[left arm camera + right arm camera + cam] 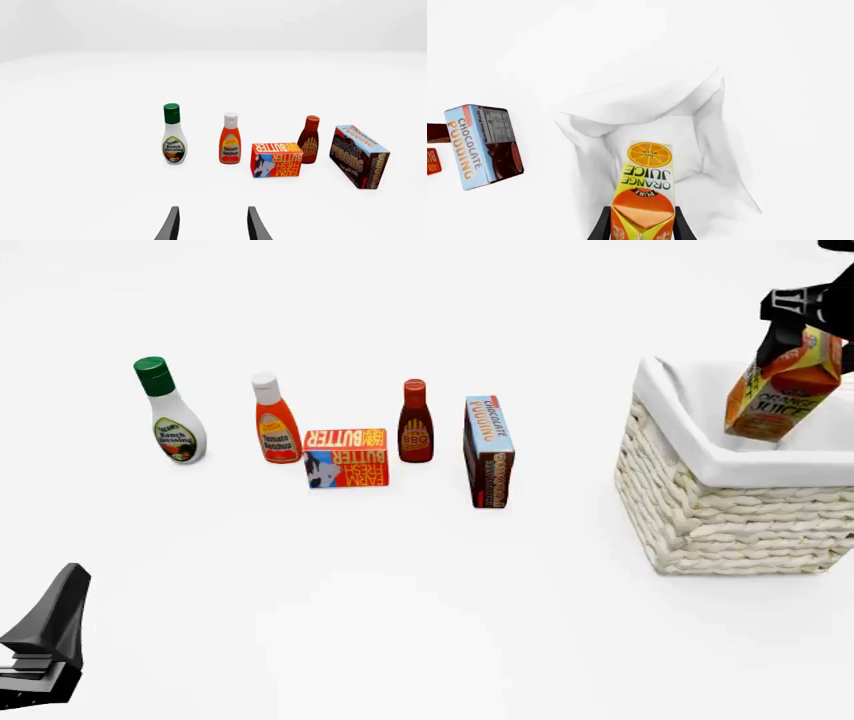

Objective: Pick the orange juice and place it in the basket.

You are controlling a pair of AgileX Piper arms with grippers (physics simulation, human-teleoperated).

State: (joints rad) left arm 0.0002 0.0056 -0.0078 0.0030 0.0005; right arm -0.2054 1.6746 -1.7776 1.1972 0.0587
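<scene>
My right gripper [797,328] is shut on the orange juice [783,383], an orange and yellow gable-top carton, and holds it tilted above the opening of the basket [721,510] at the right. In the right wrist view the orange juice [646,192] sits between my fingers [603,227], over the basket's white cloth lining [647,107]. My left gripper [211,225] is open and empty, low at the front left, well short of the row of groceries.
A row of groceries stands left of the basket: ranch dressing bottle [170,412], ketchup bottle [275,419], flat butter box [347,457], BBQ sauce bottle [415,421] and tall chocolate pudding box [489,450].
</scene>
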